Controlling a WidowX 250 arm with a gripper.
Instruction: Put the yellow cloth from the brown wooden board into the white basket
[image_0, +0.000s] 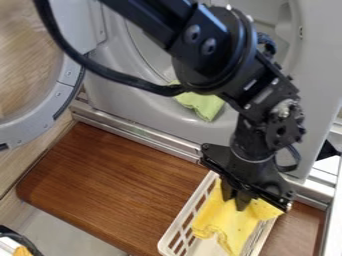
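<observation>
Camera view, arm entering from the top edge. I have the gripper low over the basket, pointing down, its end against the yellow cloth. I cannot tell whether it is wide or narrow, nor whether it has a grip on the fabric.

Position of cloth: directly beneath the gripper and flaring out to either side of it. One flap lies toward the right of the view; the longer folds run down toward the bottom edge. The fabric is creased, with a few small dark specks.

Containers. (1) White plastic basket, slotted wall, standing on the brown wooden board; the yellow cloth is at its opening, partly inside as far as I can see. (2) Front-loading laundry machine, round door swung open to the left; a light green cloth hangs over the lower lip of its opening, behind the arm. (3) Bottom left corner: a black-rimmed object, cut off by the view, with a patch of orange material beside the rim.
</observation>
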